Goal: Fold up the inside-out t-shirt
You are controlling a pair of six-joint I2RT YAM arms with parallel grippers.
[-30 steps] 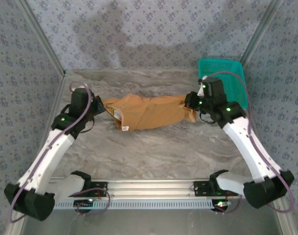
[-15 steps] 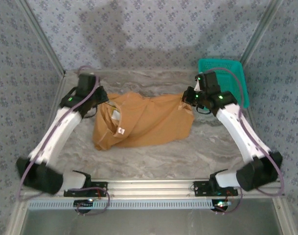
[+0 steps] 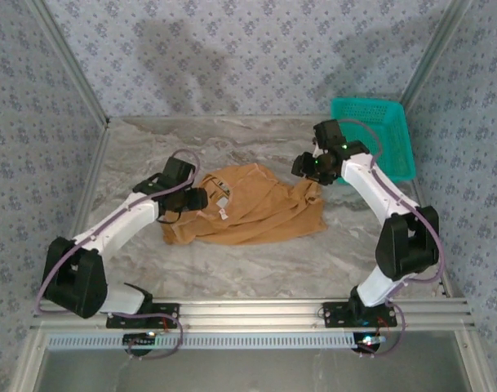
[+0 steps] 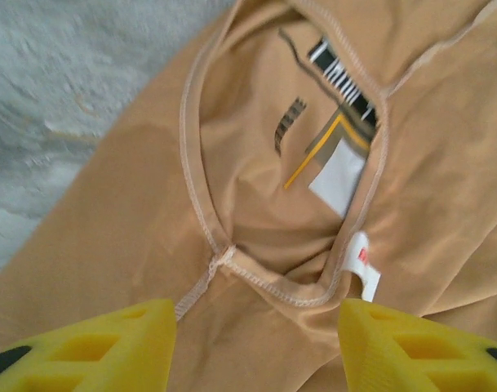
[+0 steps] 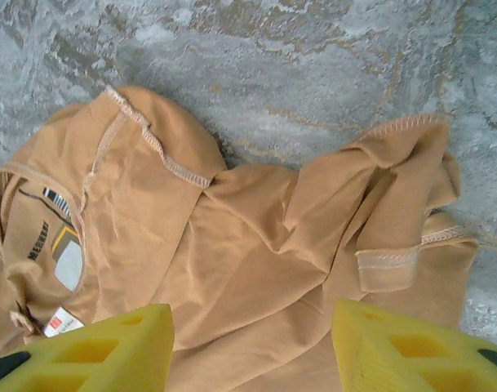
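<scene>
You see the tan short-sleeved cloth t-shirt lying crumpled in the middle of the grey marble-patterned table, between the two arms and spread more sideways than deep. Its seams face up. Inside the stitched neck opening there is a grey printed tag patch, and a small white label sticks out from the neck seam.

Your left gripper sits over the shirt's left end, just above the neck opening. In the left wrist view its yellow fingers are spread wide, with loose cloth below the gap and nothing pinched between them.

Your right gripper hangs over the shirt's far right corner. In the right wrist view its yellow fingers are also spread wide and hold nothing. Beneath them a hemmed sleeve lies bunched and folded over on the right side of the cloth, with bare table beyond it.

A teal plastic mesh basket stands at the far right of the table, just behind the right arm and apart from the shirt.
</scene>
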